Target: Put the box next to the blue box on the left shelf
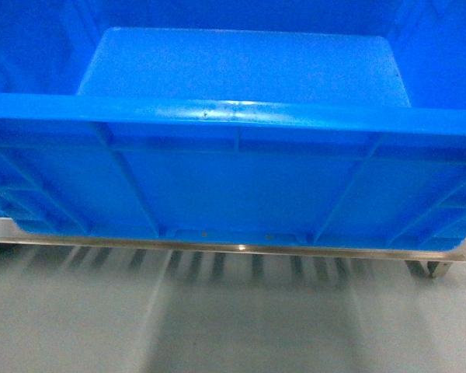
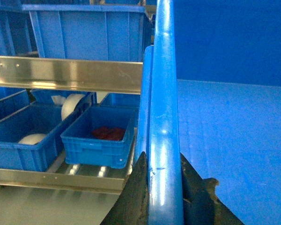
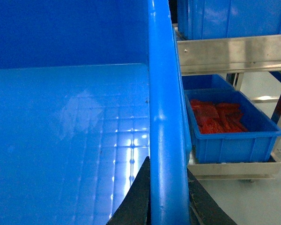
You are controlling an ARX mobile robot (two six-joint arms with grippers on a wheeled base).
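Crate walls fill the head view: the box (image 1: pixel 241 167), bright blue and ribbed on the outside, sits with its base right along a silvery metal rail (image 1: pixel 241 247) above the grey floor (image 1: pixel 217 326). Whether it rests fully on the left shelf (image 2: pixel 61 74) cannot be told from here, as the deck under it is hidden. The left gripper (image 2: pixel 165 187) has its dark fingers (image 2: pixel 139 187) clamped on either side of the box's left rim, one outside the wall and one inside. The right gripper (image 3: pixel 167 197) grips the right rim the same way, fingers (image 3: pixel 139 197) pressed against the rolled edge. In the left wrist view, smaller blue trays (image 2: pixel 100 136) sit on a lower level holding white and dark red items. In the right wrist view, a blue tray (image 3: pixel 229 129) of red packets lies just beside the box.
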